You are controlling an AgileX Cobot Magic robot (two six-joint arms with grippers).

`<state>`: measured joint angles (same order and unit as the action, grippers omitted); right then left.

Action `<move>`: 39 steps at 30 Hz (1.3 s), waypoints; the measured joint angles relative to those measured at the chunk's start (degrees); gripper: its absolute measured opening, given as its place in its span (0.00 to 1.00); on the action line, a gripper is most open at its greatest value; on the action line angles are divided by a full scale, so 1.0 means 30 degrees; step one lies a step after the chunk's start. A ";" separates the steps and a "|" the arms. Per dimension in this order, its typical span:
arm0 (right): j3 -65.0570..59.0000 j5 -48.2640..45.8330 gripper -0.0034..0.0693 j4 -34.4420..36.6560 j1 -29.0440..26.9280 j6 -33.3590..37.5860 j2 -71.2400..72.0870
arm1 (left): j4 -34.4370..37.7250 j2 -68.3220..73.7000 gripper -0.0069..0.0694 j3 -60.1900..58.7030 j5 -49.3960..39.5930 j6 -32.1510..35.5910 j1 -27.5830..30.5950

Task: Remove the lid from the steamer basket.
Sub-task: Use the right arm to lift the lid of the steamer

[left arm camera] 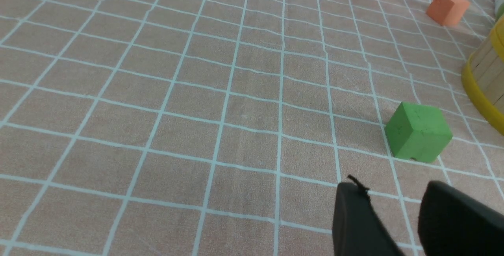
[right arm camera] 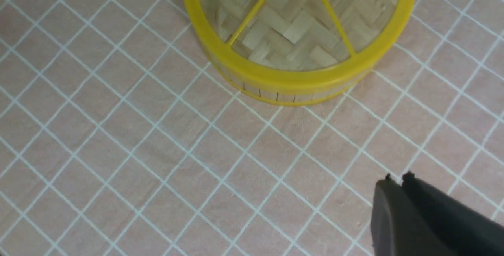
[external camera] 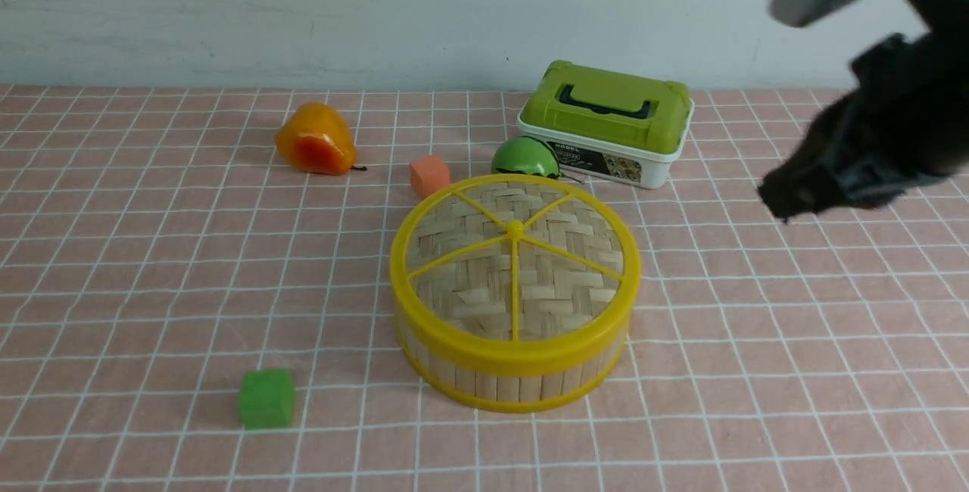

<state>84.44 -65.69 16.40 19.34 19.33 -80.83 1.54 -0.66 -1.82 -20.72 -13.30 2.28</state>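
Note:
The steamer basket (external camera: 492,384) stands in the middle of the pink checked cloth, with upright bamboo slats and yellow rims. The lid (external camera: 484,280), woven bamboo with a yellow rim and yellow spokes, sits flat on top of it. My right gripper (external camera: 781,202) hovers above the cloth to the right of the basket, apart from it; in the right wrist view it (right arm camera: 397,178) is shut and empty, with the lid (right arm camera: 291,31) beyond it. My left gripper (left arm camera: 391,189) is open and empty, low over the cloth near a green cube (left arm camera: 417,132); the basket's wall (left arm camera: 486,67) shows at the edge.
A green-and-white plastic box (external camera: 606,125) and a green round object (external camera: 525,157) lie behind the basket. An orange cube (external camera: 429,174) and an orange pear (external camera: 314,140) lie at the back left. The green cube (external camera: 266,397) lies at the front left.

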 joint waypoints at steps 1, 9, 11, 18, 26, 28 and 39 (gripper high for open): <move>0.1052 -0.0024 0.07 -0.0546 0.0391 -0.0637 -0.1326 | 0.0000 0.0000 0.40 0.0000 0.0000 0.0000 0.0000; 0.6841 -0.0620 0.25 -0.2041 0.2158 -0.2286 -0.8192 | 0.0000 0.0000 0.40 0.0000 0.0000 0.0000 0.0000; 0.8109 -0.0663 0.35 -0.1858 0.2251 -0.2294 -0.9612 | 0.0000 0.0000 0.40 0.0000 0.0000 0.0000 0.0000; 1.0981 -0.0431 0.62 -0.0202 0.2331 -0.2343 -1.2894 | 0.0000 0.0000 0.40 0.0000 0.0000 0.0000 0.0000; 1.1801 0.0550 0.64 -0.0004 0.2719 -0.2065 -1.4940 | 0.0000 0.0000 0.40 0.0000 0.0000 0.0000 0.0000; 1.1875 0.0761 0.59 -0.0104 0.2915 -0.2065 -1.5255 | 0.0000 0.0000 0.40 0.0000 0.0000 0.0000 0.0000; 1.1993 0.0164 0.16 -0.0871 0.3039 -0.2062 -1.5149 | 0.0000 0.0000 0.40 0.0000 0.0000 0.0000 0.0000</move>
<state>120.42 -65.20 13.79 28.45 13.14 -126.28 1.54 -0.66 -1.82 -20.72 -13.30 2.28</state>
